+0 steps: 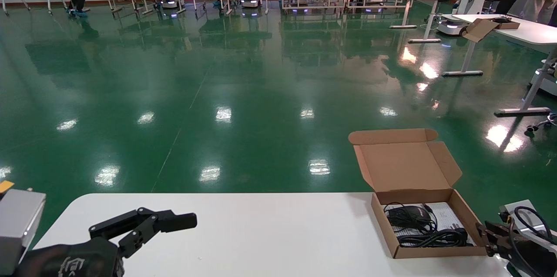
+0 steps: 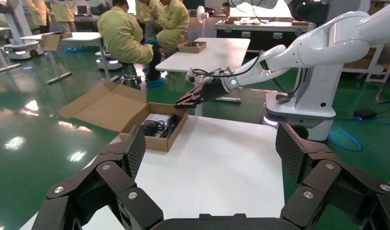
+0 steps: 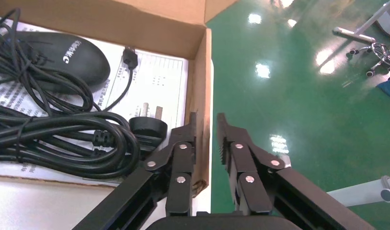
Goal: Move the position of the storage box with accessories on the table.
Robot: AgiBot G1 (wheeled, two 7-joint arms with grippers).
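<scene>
Cardboard storage box (image 3: 201, 103) wall between right gripper (image 3: 206, 125) fingers (lid open) | left gripper (image 2: 210, 153) idle

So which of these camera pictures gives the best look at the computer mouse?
The right wrist view: the mouse lies close up inside the storage box, its printed logo and cable plain to see. The head view shows it small and dark among the cables. The left wrist view shows only a dark tangle.
</scene>
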